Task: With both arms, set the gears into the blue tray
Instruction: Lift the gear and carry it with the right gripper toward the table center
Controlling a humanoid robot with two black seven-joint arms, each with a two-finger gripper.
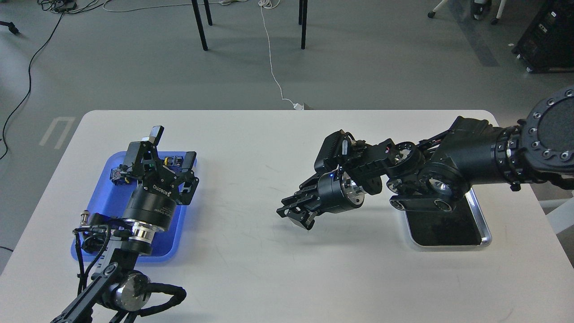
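Observation:
The blue tray (105, 179) lies at the table's left, largely covered by my left arm. My left gripper (174, 146) hangs over the tray's far end, open, its fingers spread wide. Small dark pieces with yellow and blue parts (172, 160) show between and beside the fingers; I cannot tell what they are. My right gripper (293, 214) points down and left, low over the bare table near the middle. It is dark and its fingers look close together, so its state is unclear. No gears can be made out anywhere.
A silver metal tray with a black inside (448, 231) lies at the right, partly under my right arm's wrist. A small metal connector (84, 217) sits by the blue tray's left rim. Chair legs and cables are on the floor beyond the table.

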